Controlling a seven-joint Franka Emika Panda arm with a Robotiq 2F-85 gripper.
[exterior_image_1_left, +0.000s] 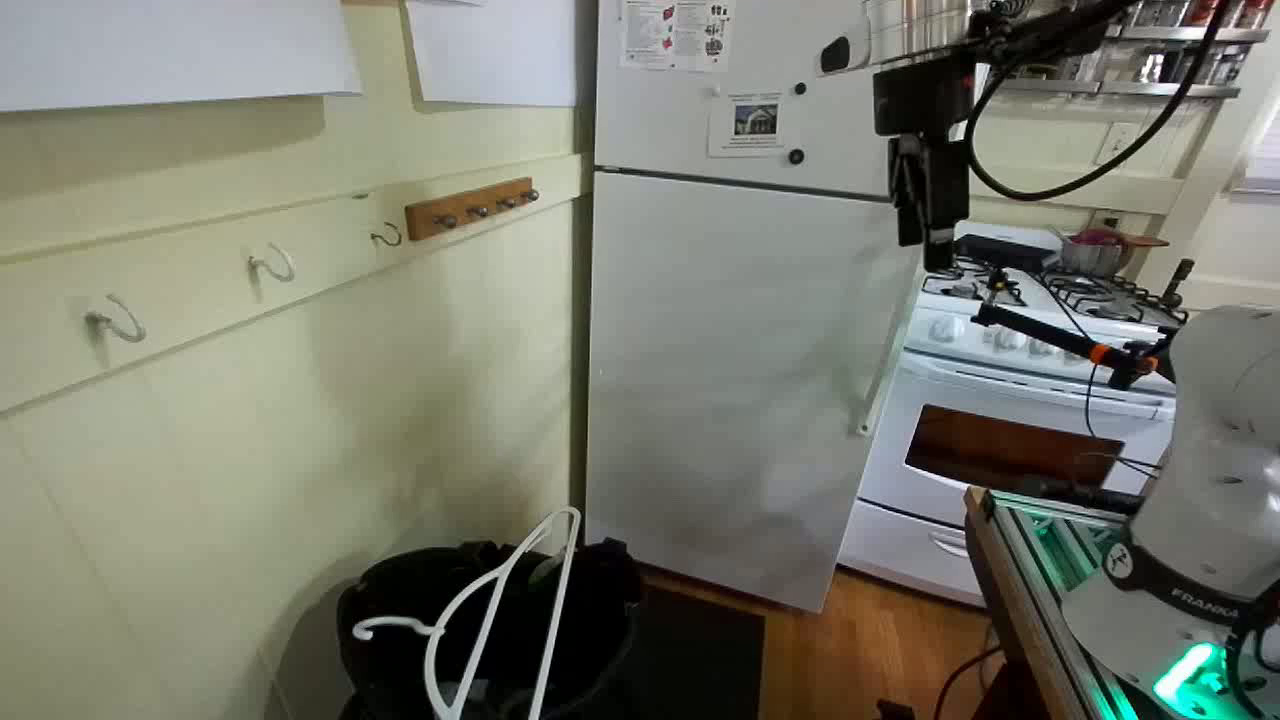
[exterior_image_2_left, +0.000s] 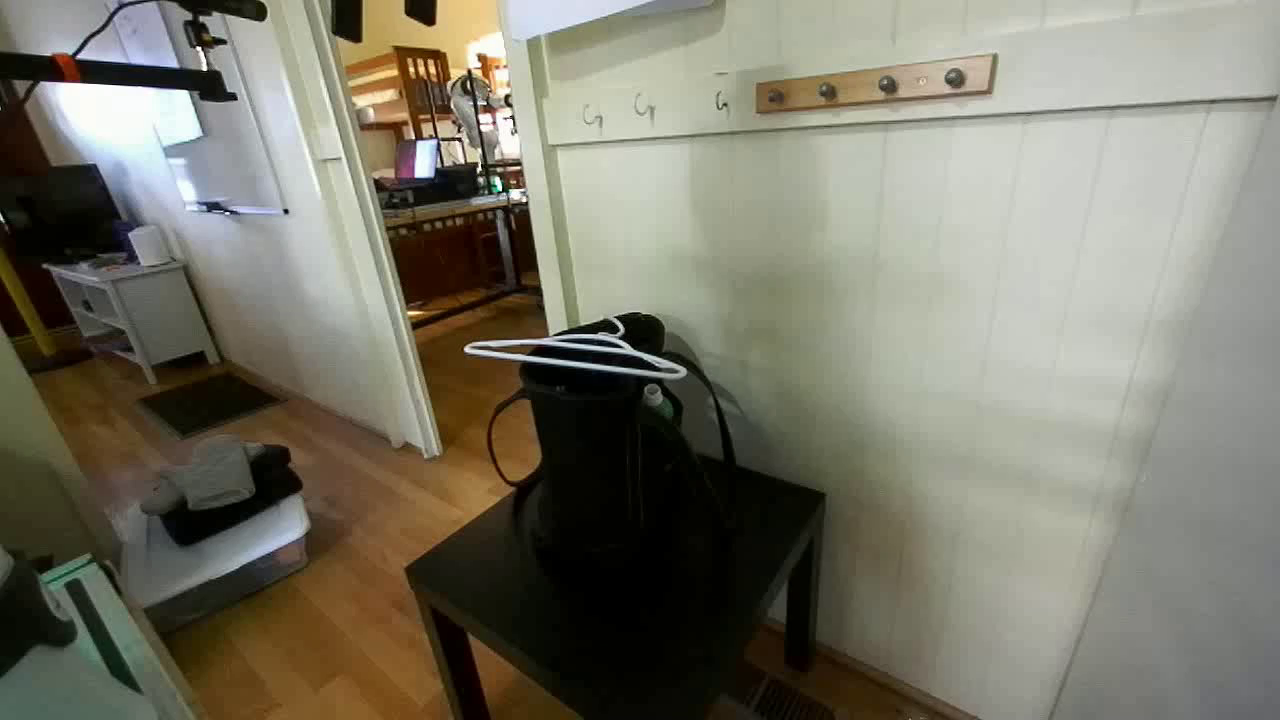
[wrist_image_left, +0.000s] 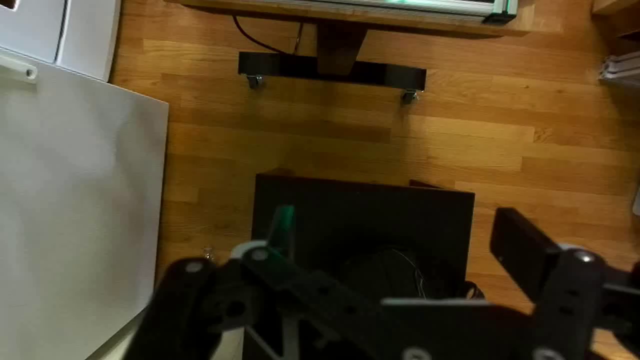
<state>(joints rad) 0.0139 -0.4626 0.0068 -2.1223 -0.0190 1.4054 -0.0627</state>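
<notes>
While agape, the tool (wrist_image_left: 395, 220) above a black bag (exterior_image_2_left: 585, 470), hanger (exterior_image_1_left: 556, 615) across top, bottle (exterior_image_2_left: 655, 400) at side.

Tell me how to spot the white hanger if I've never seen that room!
In an exterior view, find the pale panelled wall and the low black side table beside it. On the table stands a tall black bag. Across the bag's top rests the coat hanger: a thin, hooked white triangle, bright where the bag and table are black.

Wrist view looks down; 2 exteriors share wall (exterior_image_2_left: 850, 300).
</notes>
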